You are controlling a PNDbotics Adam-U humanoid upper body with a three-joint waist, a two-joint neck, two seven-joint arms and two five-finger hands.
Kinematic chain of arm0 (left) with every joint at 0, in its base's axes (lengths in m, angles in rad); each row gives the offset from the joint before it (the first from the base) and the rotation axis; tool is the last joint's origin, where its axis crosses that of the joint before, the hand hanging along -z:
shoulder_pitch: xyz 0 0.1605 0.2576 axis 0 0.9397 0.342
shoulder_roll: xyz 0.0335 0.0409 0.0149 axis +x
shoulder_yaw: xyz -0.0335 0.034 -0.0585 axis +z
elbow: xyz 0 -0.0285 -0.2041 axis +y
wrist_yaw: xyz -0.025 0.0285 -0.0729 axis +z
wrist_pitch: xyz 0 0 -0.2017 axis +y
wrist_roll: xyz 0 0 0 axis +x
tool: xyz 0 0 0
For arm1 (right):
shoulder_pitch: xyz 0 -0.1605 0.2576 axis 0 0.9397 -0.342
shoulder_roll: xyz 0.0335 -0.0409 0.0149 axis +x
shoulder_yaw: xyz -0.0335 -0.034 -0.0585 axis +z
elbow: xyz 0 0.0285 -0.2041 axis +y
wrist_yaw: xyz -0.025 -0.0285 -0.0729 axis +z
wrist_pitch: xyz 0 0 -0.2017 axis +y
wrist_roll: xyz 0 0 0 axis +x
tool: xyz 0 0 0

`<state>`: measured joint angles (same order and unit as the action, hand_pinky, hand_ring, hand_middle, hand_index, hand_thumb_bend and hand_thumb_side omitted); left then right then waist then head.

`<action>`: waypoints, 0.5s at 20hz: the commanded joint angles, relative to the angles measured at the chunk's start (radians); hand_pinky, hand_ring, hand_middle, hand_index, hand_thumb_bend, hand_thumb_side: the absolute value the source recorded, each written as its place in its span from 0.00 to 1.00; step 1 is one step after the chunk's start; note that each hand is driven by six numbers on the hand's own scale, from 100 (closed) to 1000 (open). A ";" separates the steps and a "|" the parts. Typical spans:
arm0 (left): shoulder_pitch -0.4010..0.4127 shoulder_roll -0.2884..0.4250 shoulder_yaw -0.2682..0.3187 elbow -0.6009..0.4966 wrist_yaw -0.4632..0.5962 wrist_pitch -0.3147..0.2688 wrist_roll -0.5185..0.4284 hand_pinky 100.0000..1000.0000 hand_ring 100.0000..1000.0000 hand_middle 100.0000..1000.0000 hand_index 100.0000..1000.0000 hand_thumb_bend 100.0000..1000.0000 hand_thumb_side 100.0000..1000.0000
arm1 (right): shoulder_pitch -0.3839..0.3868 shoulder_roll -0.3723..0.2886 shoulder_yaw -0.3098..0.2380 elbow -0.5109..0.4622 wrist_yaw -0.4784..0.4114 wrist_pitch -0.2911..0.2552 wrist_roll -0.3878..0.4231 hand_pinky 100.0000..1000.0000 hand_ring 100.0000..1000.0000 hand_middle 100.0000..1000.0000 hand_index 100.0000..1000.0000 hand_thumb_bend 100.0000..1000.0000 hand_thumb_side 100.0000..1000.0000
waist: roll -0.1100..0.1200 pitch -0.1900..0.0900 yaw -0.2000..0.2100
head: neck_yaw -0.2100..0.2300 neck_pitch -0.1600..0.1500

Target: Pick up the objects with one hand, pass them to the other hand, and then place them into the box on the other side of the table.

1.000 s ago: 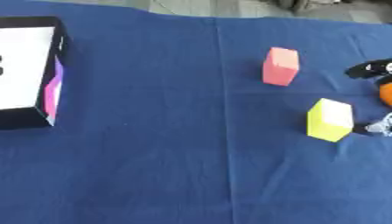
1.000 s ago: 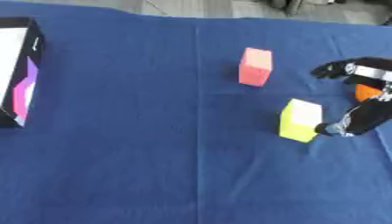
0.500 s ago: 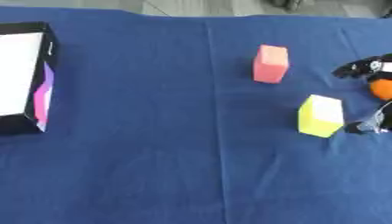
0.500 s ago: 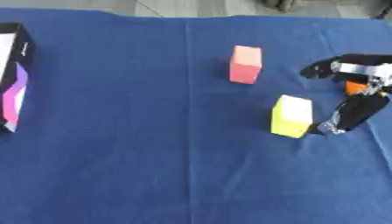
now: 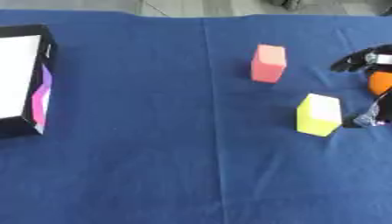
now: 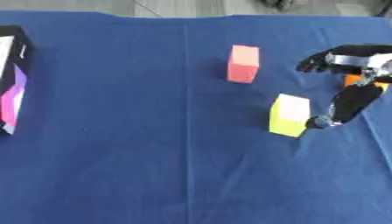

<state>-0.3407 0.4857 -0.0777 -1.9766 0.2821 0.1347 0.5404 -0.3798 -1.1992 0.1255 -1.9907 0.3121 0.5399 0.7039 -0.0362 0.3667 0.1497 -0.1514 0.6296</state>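
My right hand (image 6: 354, 97) comes in from the right edge, its fingers (image 6: 337, 59) and thumb spread open, a small orange object (image 6: 353, 79) showing between them. The thumb tip sits right beside a yellow block (image 6: 289, 114) standing on the blue cloth. A pink block (image 6: 243, 64) stands farther back, left of the hand. The black box (image 5: 46, 52) with a white inside and a purple and pink side lies at the table's left edge. My left hand does not show in either view.
A blue cloth (image 5: 153, 153) with a lengthwise crease covers the table. Its far edge meets a grey floor at the top of the view.
The whole picture has shifted, so the camera has moved. My right hand stays open and empty beside the yellow block. The blocks and box have not moved on the cloth.
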 commanded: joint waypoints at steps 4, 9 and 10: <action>-0.004 0.035 0.001 -0.023 -0.001 -0.010 -0.006 0.77 0.68 0.75 0.90 0.11 0.89 | -0.018 -0.006 -0.007 -0.004 0.046 0.023 0.079 0.91 0.94 0.87 0.92 0.48 0.10 | 0.006 -0.017 0.004 | 0.001 -0.005; -0.004 0.038 -0.001 -0.023 0.001 -0.007 -0.009 0.77 0.68 0.75 0.90 0.11 0.89 | -0.025 0.003 0.005 0.008 0.052 0.021 0.093 0.91 0.94 0.87 0.92 0.49 0.10 | 0.006 -0.017 0.008 | 0.000 -0.003; -0.004 0.038 -0.002 -0.023 0.001 -0.007 -0.010 0.77 0.68 0.75 0.90 0.11 0.89 | -0.025 0.005 0.008 0.011 0.055 0.020 0.095 0.91 0.94 0.87 0.92 0.49 0.11 | 0.006 -0.017 0.009 | 0.000 -0.002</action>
<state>-0.3399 0.4937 -0.0818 -1.9767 0.2823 0.1284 0.5333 -0.3932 -1.1737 0.1418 -1.9793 0.3579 0.5055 0.7395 -0.0318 0.3668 0.1595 -0.1511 0.6302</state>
